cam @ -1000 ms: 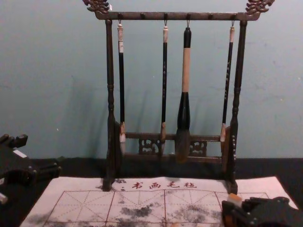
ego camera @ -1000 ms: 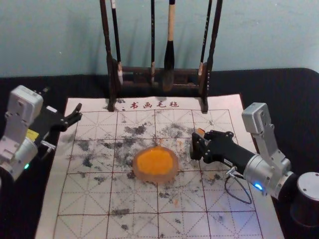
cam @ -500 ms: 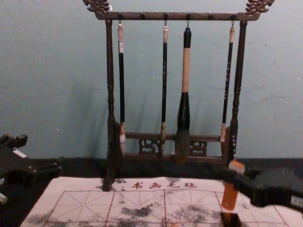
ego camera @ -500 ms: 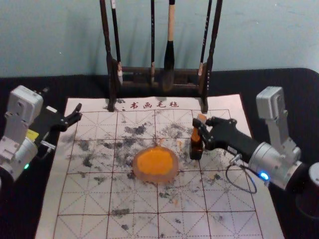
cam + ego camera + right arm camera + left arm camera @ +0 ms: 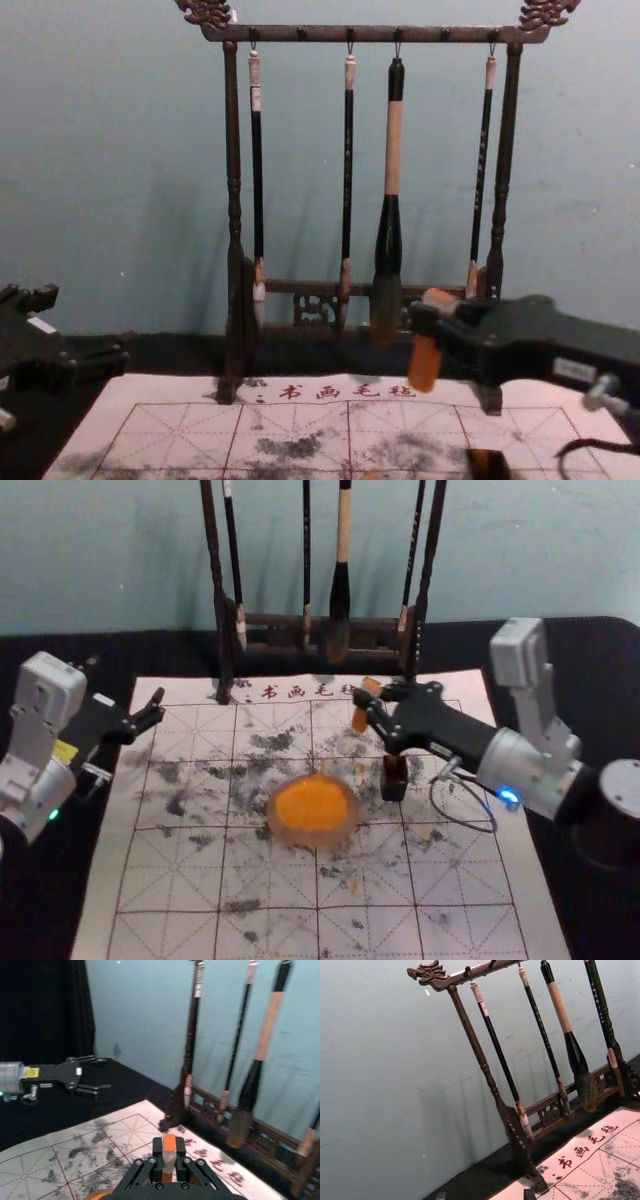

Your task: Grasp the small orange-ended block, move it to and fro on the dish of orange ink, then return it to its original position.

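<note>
Block raised; inking next
Right gripper (image 5: 367, 702), at right, clamps the orange-ended block (image 5: 360, 719); carry left, lower onto ink dish (image 5: 313, 838). Left gripper (image 5: 160, 705): at left, released.

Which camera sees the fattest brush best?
The chest view: it shows the fat brush whole, hanging from its loop down to its bristles. The head view cuts off its top; both wrist views show it slanted, bristles in sight.

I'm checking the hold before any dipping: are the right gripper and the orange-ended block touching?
Touching. The right wrist view shows the right gripper with one finger against each side of the block.
</note>
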`<state>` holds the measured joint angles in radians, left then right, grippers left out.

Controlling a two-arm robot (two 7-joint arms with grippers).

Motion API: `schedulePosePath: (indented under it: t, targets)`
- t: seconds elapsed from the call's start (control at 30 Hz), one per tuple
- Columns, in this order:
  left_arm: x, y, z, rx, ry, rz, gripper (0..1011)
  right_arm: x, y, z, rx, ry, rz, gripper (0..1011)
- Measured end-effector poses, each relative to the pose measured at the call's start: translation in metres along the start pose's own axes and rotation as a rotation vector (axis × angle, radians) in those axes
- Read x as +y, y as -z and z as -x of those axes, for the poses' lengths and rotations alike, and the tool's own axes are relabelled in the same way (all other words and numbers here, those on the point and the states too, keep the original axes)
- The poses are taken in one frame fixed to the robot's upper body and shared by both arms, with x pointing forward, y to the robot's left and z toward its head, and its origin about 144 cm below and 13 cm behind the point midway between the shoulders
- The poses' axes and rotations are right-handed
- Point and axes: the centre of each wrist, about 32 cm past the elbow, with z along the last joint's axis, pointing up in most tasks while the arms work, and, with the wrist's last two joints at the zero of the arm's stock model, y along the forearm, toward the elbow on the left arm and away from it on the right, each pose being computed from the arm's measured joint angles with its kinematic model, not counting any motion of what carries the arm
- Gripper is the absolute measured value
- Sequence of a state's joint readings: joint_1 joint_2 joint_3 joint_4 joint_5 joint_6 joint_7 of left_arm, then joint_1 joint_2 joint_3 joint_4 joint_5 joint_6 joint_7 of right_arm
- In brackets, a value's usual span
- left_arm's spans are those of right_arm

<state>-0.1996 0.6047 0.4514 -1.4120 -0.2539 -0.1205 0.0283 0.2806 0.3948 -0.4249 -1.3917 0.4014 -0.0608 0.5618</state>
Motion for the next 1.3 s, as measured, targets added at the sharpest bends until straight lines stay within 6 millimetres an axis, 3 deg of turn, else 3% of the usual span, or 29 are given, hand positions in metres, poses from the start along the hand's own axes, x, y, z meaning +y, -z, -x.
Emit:
schedulePosePath:
  t: [0.37, 0.77, 1.3]
  targets:
    - [0.000, 0.000, 0.000, 0.000, 0.000, 0.000, 1001, 0.029, 0.012, 0.004, -0.012, -0.121, 0.056, 111]
    - [0.000, 0.000, 0.000, 0.000, 0.000, 0.000, 1001, 0.034, 0.026, 0.008, -0.010, -0.153, 0.116, 111]
    - [0.000, 0.000, 0.000, 0.000, 0.000, 0.000, 1001, 0.038, 0.030, 0.013, -0.013, -0.171, 0.149, 111]
